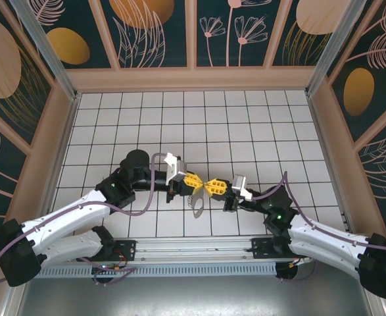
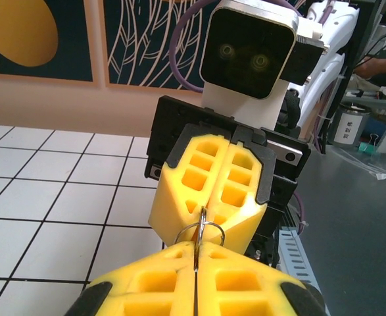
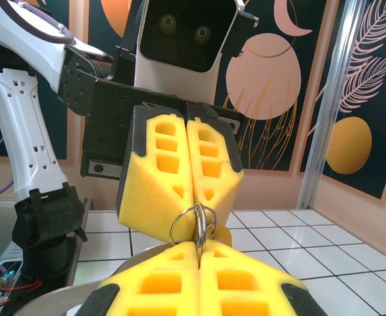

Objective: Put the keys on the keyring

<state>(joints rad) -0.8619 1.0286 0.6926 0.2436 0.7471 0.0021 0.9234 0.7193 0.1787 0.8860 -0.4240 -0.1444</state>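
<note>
Both grippers meet tip to tip above the middle of the tiled floor, left gripper point(image 1: 196, 182) and right gripper point(image 1: 214, 187). Each is shut on a thin wire keyring point(image 2: 197, 230) pinched between the yellow fingertips. In the left wrist view my left gripper point(image 2: 196, 249) holds the ring edge-on, with the right gripper point(image 2: 204, 209) facing it. The right wrist view has the keyring point(image 3: 199, 220) between the right gripper point(image 3: 199, 245) and the left gripper point(image 3: 193, 197). A small brass-gold key point(image 3: 222, 234) peeks out behind the ring. A silvery key point(image 1: 196, 204) hangs below the fingertips.
White tiled floor point(image 1: 179, 118) spreads out behind the grippers, boxed in by patterned walls point(image 1: 193, 33). A metal rail point(image 1: 179, 250) with the arm bases runs along the near edge. Purple cables point(image 1: 150, 191) loop beside both arms.
</note>
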